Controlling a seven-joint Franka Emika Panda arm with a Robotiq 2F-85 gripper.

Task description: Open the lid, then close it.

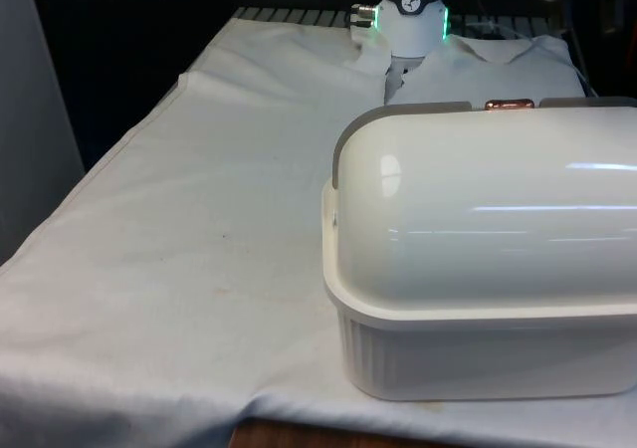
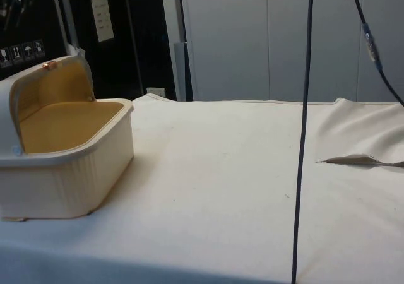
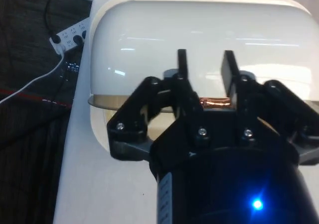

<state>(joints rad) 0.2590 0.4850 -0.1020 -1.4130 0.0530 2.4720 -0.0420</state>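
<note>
My gripper [image 3: 204,67], fingers parted and holding nothing, hangs over the raised lid [image 3: 199,45]; its copper handle [image 3: 215,103] lies crosswise just beneath.

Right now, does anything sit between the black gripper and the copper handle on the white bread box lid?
Nothing visible: the black two-finger gripper hovers open just above the copper handle on the raised white lid.

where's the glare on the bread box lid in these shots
Front view: long bright streaks and a round highlight across the lid. Wrist view: similar streaks on the lid's dome beyond the tool. Side view: no glare; the bread box looks warm yellow inside.
</note>
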